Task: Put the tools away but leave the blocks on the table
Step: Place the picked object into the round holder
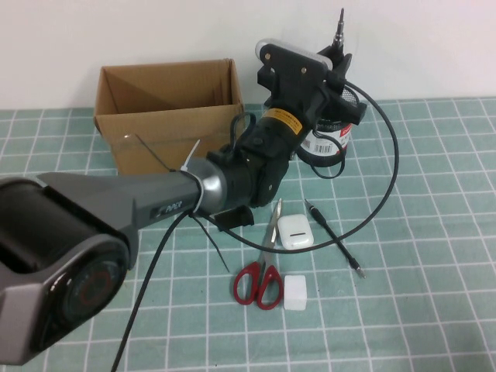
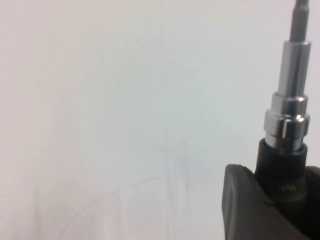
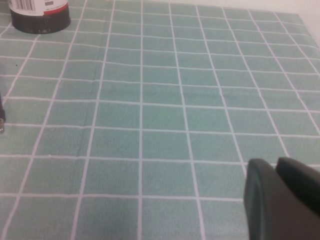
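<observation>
Left gripper (image 1: pixel 341 54) has its fingers clamped on the screwdriver (image 1: pixel 339 27), raised at the far side right of the box (image 1: pixel 167 116). Scissors (image 1: pixel 262 267) and pen tool (image 1: pixel 333 236) remain on the worktop (image 1: pixel 434 310) by the white block (image 1: pixel 296 292). Right gripper (image 3: pixel 280 200) closed, empty, low over the worktop's right side.

We are seeing a polished metal shaft on the screwdriver (image 2: pixel 292 107), glossy red plastic handles on the scissors (image 1: pixel 260 271), a matt brown cardboard box (image 1: pixel 167 116), and a smooth white earbud case (image 1: pixel 295 231).

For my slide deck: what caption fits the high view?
Left gripper lifts the screwdriver beside the box; scissors wait on the table.
</observation>
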{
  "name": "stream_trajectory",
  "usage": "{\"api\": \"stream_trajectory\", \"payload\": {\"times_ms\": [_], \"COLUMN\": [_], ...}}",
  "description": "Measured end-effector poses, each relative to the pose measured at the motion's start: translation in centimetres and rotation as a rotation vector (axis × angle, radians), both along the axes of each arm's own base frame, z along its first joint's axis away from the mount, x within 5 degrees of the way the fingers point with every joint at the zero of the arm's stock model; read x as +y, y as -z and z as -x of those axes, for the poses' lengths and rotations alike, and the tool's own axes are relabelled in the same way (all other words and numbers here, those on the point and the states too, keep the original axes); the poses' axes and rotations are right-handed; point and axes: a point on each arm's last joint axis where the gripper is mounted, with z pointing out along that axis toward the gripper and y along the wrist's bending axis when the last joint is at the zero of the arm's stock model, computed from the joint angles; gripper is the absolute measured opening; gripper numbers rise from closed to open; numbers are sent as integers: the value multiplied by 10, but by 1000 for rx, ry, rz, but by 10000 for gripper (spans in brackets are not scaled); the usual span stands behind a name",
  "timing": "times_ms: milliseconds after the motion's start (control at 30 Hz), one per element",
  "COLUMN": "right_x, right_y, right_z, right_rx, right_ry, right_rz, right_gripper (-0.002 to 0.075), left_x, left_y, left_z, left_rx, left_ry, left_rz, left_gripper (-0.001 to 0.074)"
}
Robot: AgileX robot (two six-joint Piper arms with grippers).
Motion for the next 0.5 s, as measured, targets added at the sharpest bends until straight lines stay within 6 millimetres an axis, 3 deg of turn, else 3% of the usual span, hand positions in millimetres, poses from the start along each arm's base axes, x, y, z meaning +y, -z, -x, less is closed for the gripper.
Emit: {"api": "stream_trajectory", "payload": {"times_ms": [500], "right_x": [0], "right_y": [0], "right_z": [0], "right_rx": [0], "right_ry": [0], "right_rz": [0], "right_gripper": [-7], "left_x": [4], "left_y": [15], "left_z": [-7], "left_rx": [77], "left_ry": [-77], "left_rz": [20], "left_gripper": [179]}}
